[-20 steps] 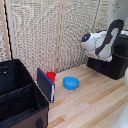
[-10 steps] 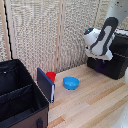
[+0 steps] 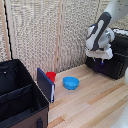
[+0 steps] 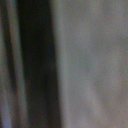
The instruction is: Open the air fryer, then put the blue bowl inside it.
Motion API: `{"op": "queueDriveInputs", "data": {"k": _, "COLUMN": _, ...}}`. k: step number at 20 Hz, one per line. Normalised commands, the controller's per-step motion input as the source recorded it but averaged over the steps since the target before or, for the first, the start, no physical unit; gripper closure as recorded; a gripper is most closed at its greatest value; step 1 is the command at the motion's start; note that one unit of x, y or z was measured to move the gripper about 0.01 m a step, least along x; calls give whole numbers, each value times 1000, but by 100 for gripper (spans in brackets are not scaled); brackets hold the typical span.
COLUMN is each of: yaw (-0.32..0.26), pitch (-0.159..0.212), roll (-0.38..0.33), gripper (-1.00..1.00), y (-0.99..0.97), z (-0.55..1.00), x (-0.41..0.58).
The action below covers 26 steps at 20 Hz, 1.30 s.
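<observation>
The matte black air fryer (image 3: 116, 59) stands at the exterior view's right, on the wooden table. My gripper (image 3: 100, 60) hangs right at its front face, fingers pointing down with blue tips; I cannot make out whether they are open or shut. The air fryer handle is hidden behind the gripper, and the drawer has just begun to slide out. The blue bowl (image 3: 71, 82) sits on the table to the left of the fryer, well apart from the gripper. The wrist view is a blur of a dark vertical band beside a grey surface.
A small red cup (image 3: 51, 76) stands just behind and left of the bowl. A large black fabric case (image 3: 17, 97) fills the exterior view's lower left. A slatted screen (image 3: 45, 30) backs the table.
The arm has swung from a slanted pose to a more upright one, and the gripper is still at the air fryer's front. The bowl and cup have not moved.
</observation>
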Motion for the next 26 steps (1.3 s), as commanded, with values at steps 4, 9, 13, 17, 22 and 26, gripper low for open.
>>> {"op": "queueDriveInputs", "data": {"k": 4, "yaw": -46, "pitch": -29, "roll": 132, "gripper": 100, "y": 695, "z": 739, "x": -2}}
{"op": "queueDriveInputs", "data": {"k": 9, "yaw": -90, "pitch": -89, "roll": 75, "gripper": 100, "y": 713, "z": 775, "x": -47}}
{"op": "queueDriveInputs", "data": {"k": 13, "yaw": -65, "pitch": -78, "roll": 8, "gripper": 100, "y": 793, "z": 513, "x": -214}}
{"op": "queueDriveInputs", "data": {"k": 17, "yaw": -3, "pitch": -92, "roll": -2, "gripper": 100, "y": 678, "z": 80, "x": -669}}
{"op": "queueDriveInputs", "data": {"k": 22, "yaw": 0, "pitch": -161, "roll": -37, "gripper": 100, "y": 641, "z": 0, "x": -531}}
{"op": "queueDriveInputs", "data": {"k": 26, "yaw": 0, "pitch": -209, "roll": -27, "gripper": 100, "y": 696, "z": 2, "x": -349}}
